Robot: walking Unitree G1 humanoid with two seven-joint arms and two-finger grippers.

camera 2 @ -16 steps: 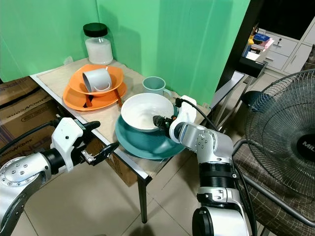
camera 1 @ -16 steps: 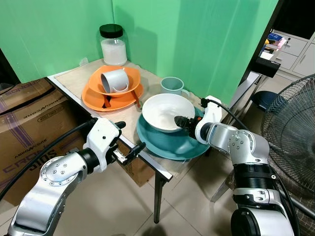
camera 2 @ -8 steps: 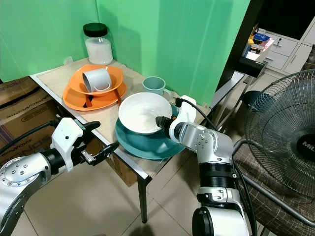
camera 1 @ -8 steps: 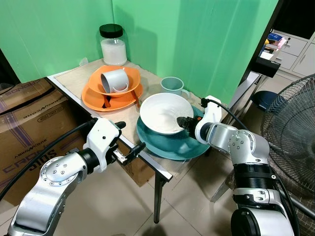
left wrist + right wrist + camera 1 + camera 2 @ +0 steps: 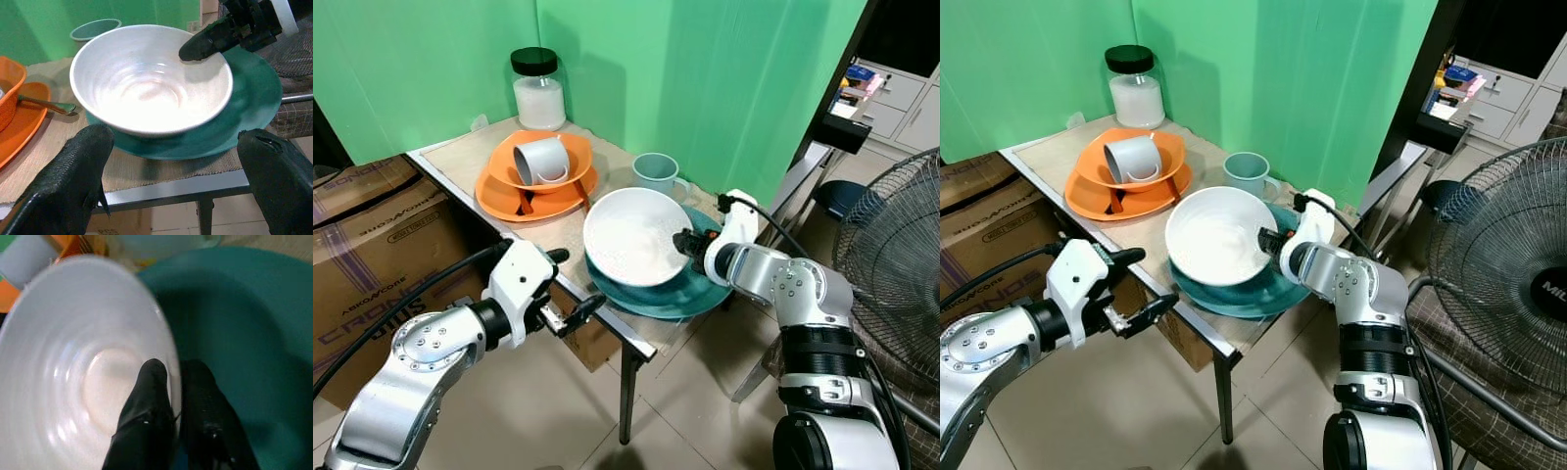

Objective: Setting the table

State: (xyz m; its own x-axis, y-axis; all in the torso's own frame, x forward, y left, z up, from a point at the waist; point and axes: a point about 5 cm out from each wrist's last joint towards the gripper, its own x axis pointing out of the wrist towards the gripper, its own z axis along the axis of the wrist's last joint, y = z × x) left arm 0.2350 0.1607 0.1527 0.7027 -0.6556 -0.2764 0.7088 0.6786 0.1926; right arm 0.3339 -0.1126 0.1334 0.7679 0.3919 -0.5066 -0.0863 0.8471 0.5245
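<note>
the right claw (image 5: 686, 241) was clenched on the rim of the wide white ceramic bowl (image 5: 634, 235), one black finger (image 5: 145, 416) inside the wall and the other outside, pinching the near edge. the bowl hung tilted away from that claw, its far side dipping toward the round teal plate (image 5: 697, 289) that lay directly beneath the claw on the woven-matted surface (image 5: 563, 235).

judging from the tilt, the step in hand looked like lifting the bowl off the plate to give it a place of its own. a one-sided rim pinch on smooth glaze is a weak hold, so it would pay to level the bowl, keep it low over the surface, carry it slowly and set its foot down flat before letting go.

the right arm was bent at the elbow with the forearm reaching in across the plate's right edge, wrist turned so the fingers pointed into the bowl. the left claw (image 5: 560, 292) hovered released, fingers spread, just off the surface's front edge, facing the bowl without touching it. beyond the right claw stood a pale teal mug (image 5: 655, 171).
</note>
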